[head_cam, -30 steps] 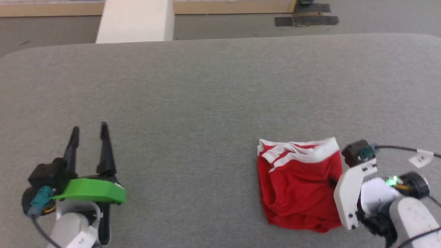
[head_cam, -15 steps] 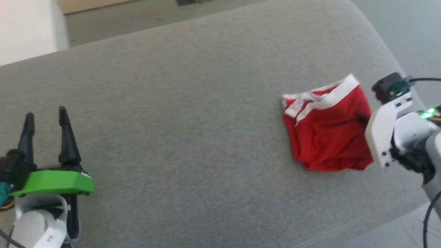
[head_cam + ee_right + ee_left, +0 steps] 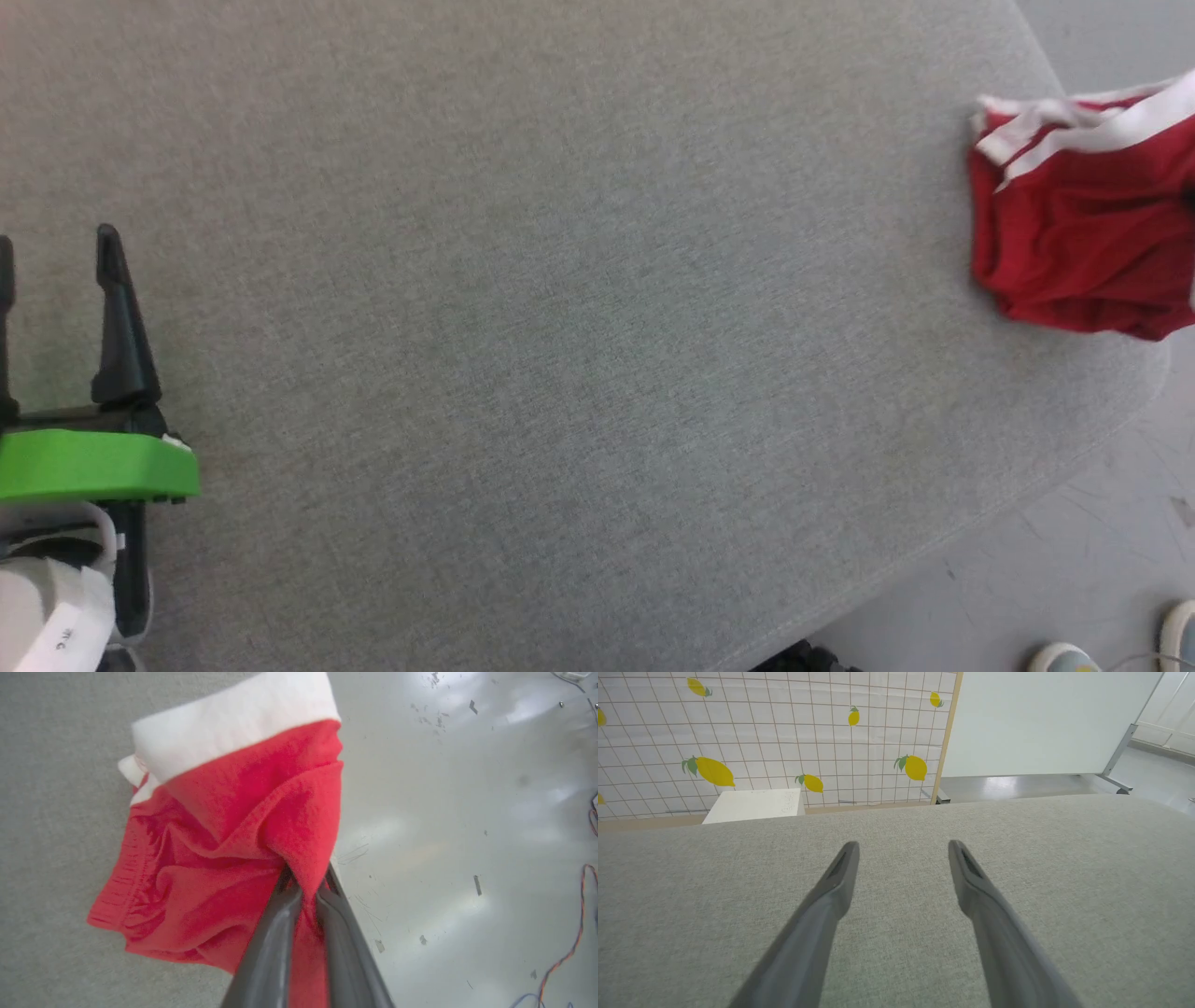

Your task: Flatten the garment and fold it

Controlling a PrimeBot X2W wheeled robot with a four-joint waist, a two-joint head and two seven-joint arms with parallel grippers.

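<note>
Your right hand (image 3: 306, 877) clenched on the red shorts (image 3: 219, 849) at the counter (image 3: 560, 327) edge, your left hand (image 3: 903, 844) released, spread wide above it.

Between the dark, smooth, faintly shiny plastic fingers (image 3: 271, 952) of the right gripper (image 3: 306, 879): thin red cloth of the garment (image 3: 219, 826), matt and softly creased. Beyond the fingertips, a white band of the same matt cloth; to their left, a stitched, gathered hem. Right of those fingers, a smooth grey floor (image 3: 444, 812), glossy, flecked with scuffs.

Under and ahead of the matt dark plastic fingers (image 3: 994, 933) of the left gripper (image 3: 903, 843), a grey woven table cover (image 3: 1064, 882); looks matt and finely grainy. At the finger bases, a bright green plastic mount (image 3: 93, 464), smooth with a dull sheen. Far beyond the tips, a flat lemon-printed wall sheet (image 3: 784, 742) and a smooth white panel (image 3: 1041, 718) on a metal leg (image 3: 1115, 760).
</note>
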